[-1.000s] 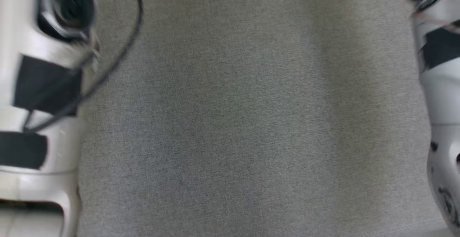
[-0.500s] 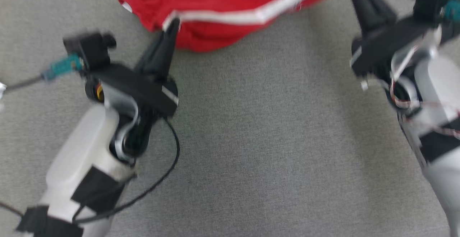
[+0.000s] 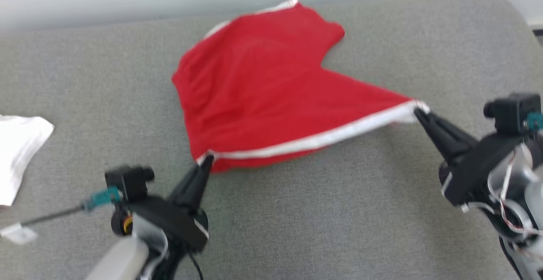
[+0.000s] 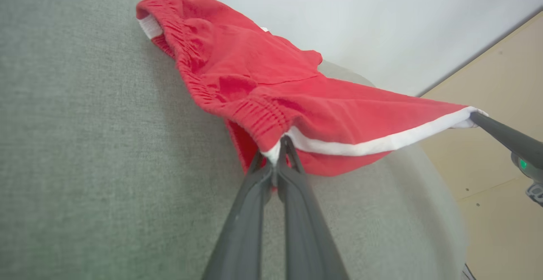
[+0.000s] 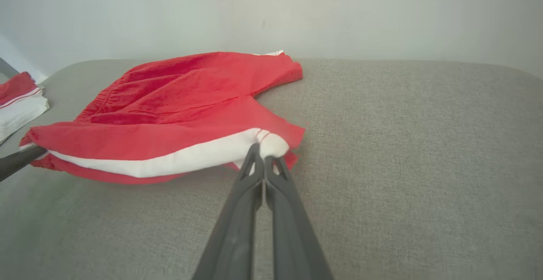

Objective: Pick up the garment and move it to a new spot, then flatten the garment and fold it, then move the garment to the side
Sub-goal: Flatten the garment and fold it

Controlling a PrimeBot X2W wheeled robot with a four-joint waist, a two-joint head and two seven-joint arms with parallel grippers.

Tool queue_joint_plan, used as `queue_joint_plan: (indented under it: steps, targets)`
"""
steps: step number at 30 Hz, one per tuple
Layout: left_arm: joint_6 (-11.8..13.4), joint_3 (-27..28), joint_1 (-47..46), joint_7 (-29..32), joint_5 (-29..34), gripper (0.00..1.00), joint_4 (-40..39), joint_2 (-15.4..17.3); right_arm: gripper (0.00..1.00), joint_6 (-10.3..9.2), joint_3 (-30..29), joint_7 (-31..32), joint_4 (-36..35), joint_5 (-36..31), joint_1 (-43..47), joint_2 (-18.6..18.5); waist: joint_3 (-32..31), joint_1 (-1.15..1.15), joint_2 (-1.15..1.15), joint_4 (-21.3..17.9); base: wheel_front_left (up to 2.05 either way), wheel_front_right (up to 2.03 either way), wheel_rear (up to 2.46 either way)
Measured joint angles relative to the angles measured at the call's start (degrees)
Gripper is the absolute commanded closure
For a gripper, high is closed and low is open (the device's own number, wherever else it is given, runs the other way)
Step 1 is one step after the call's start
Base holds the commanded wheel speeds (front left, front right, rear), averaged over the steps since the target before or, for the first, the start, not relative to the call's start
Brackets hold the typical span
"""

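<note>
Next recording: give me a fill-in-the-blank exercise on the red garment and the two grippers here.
The red fabric garment rests on a ____ woven surface.
The left gripper and right gripper each pinch one end of its ____ stripe.
Both grippers' jaws are ____ on the fabric.
In the head view, a folded white cloth lies to the garment's ____.
Missing words: grey; white; shut; left.

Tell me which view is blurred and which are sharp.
Head view: motion blur smears the red shorts, the left gripper and the right gripper. Left wrist view: sharp, but the wide lens bends the edge of the grey cushion. Right wrist view: sharp, soft even light, no glare.
</note>
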Motion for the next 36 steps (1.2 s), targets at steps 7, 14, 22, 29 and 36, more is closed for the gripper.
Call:
queue_joint_plan:
  steps: [7, 14, 22, 29, 36]
  targets:
    - [2.1, -2.8, 8.0, -0.3, 0.7, 1.00, -3.4, 0.9, 1.00, 0.00, -4.6, 8.6, -8.6, 2.6, 13.8, -0.7, -3.8, 0.00, 0.00, 0.4, 0.00, 0.00, 0.00]
    - [4.1, -4.5, 15.0, 0.0, 0.6, 1.00, -6.9, 2.0, 1.00, 0.00, -11.6, 15.9, -13.4, 2.1, 27.4, 2.9, -5.9, 0.00, 0.00, 1.5, 0.00, 0.00, 0.00]
    - [5.9, -7.0, 20.4, 4.9, -0.3, 1.00, -11.4, 5.6, 1.00, 0.00, -18.0, 23.7, -17.2, 0.3, 37.3, 8.4, -6.6, 0.01, 0.00, 2.5, 0.00, 0.00, 0.00]
    - [6.1, -4.9, 20.5, 2.7, -1.1, 1.00, -16.9, 5.5, 1.00, 0.00, -19.2, 20.3, -23.5, -2.8, 32.8, 9.0, -6.3, 0.02, 0.00, 2.9, 0.00, 0.00, 0.00]
    - [4.8, -2.3, 15.0, -0.1, -1.8, 1.00, -16.8, 2.1, 1.00, 0.00, -13.2, 15.2, -17.2, -5.1, 18.6, 4.5, -5.3, 0.02, 0.00, 4.0, 0.00, 0.00, 0.00]
